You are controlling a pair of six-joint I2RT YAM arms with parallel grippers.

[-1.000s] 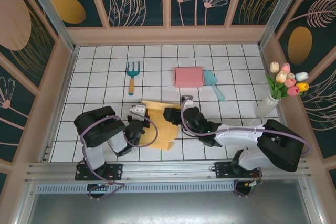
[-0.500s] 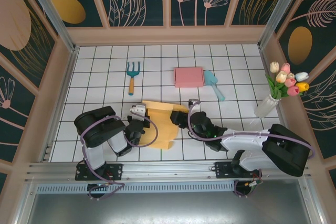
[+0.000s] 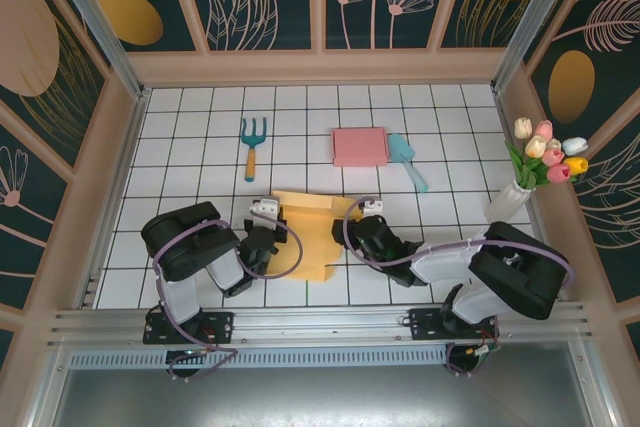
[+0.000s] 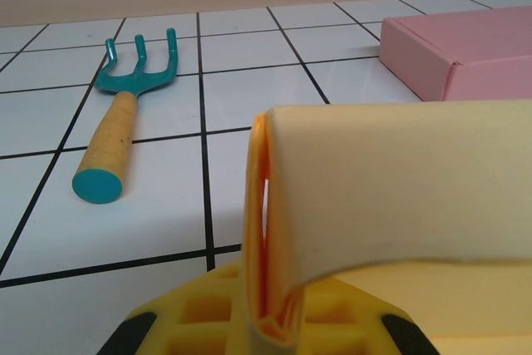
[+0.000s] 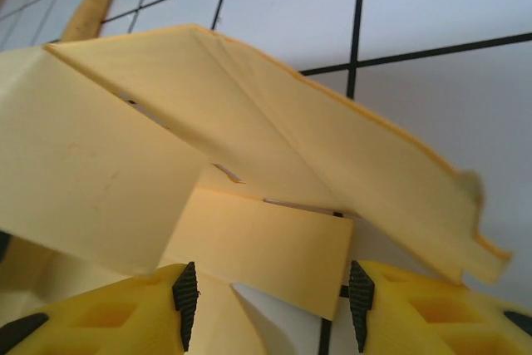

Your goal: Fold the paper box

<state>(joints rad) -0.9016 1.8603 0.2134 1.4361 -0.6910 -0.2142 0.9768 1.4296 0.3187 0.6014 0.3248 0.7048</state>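
Observation:
The yellow paper box (image 3: 312, 234) lies partly folded on the tiled table between the two arms. My left gripper (image 3: 263, 239) is at its left edge. In the left wrist view that gripper (image 4: 271, 322) is shut on a doubled edge of the paper box (image 4: 399, 189), which curls up and to the right. My right gripper (image 3: 357, 230) is at the box's right edge. In the right wrist view it (image 5: 272, 305) stands open, with a loose flap (image 5: 258, 247) between its pads and untouched by them. A larger panel (image 5: 274, 139) rises above that flap.
A teal hand rake (image 3: 252, 145) with a wooden handle lies at the back left. A pink box (image 3: 360, 146) and a teal scoop (image 3: 407, 160) sit behind the paper. A vase of tulips (image 3: 522, 182) stands by the right wall. Walls enclose the table.
My right gripper has slid right, from over the paper to its right edge, and its arm has drawn in. The paper now lies flatter and spreads further right. The left gripper holds still.

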